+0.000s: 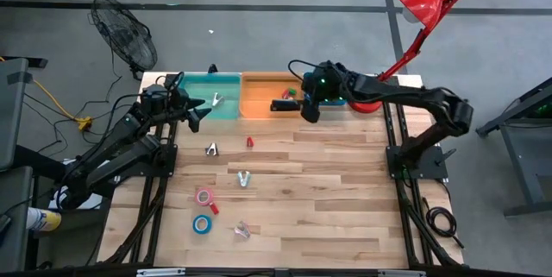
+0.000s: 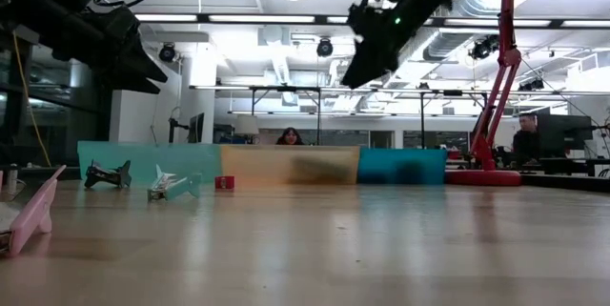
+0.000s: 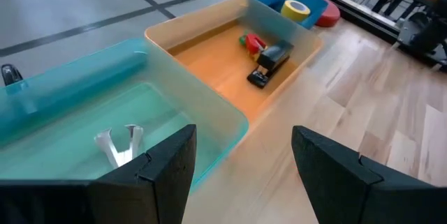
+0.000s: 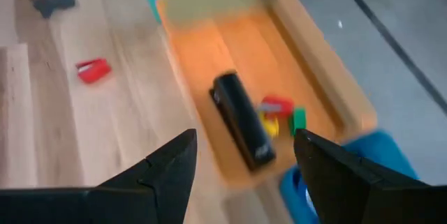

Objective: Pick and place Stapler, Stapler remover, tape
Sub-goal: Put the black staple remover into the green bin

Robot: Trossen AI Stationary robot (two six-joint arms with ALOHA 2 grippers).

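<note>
The black stapler (image 4: 241, 123) lies flat on the floor of the orange bin (image 1: 263, 87), beside small red, yellow and green pieces. My right gripper (image 4: 244, 161) hovers open high above the bin's right end. My left gripper (image 3: 241, 161) is open too, above the near edge of the teal bin (image 1: 210, 96), where a clear staple remover (image 3: 120, 144) lies. A yellow tape roll (image 3: 295, 8) sits in the blue bin. A pink tape roll (image 1: 204, 196) and a blue tape roll (image 1: 202, 224) lie flat on the table's near left part.
On the wood lie a black staple remover (image 1: 211, 148), a small red stapler (image 1: 250, 141), a pale staple remover (image 1: 244, 179) and a clear one (image 1: 241, 230). A red lamp base (image 1: 366, 103) stands at the far right. The table's right half is bare wood.
</note>
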